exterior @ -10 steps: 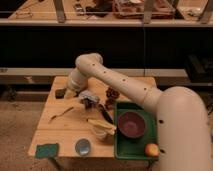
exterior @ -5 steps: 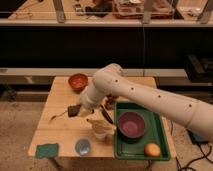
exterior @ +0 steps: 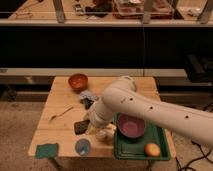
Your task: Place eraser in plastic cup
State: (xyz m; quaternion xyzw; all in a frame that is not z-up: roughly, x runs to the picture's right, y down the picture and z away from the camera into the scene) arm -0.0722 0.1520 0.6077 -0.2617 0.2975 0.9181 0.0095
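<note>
With the hand (exterior: 89,102) hovering mid-bench, its grip closed on something, it should drop squarely over the eraser (exterior: 81,126), lying just beyond the plastic cup (exterior: 82,146).

Wood table (exterior: 59,102), speckled floor (exterior: 20,120), dark shelving (exterior: 100,47) behind.

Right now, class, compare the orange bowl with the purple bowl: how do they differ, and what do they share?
The orange bowl stands directly on the wooden table at its far edge; the purple bowl sits inside the green tray on the near side. The orange bowl looks smaller than the purple bowl. Both are round, upright and open. The gripper is raised beside the eraser, nearer the purple bowl.
</note>
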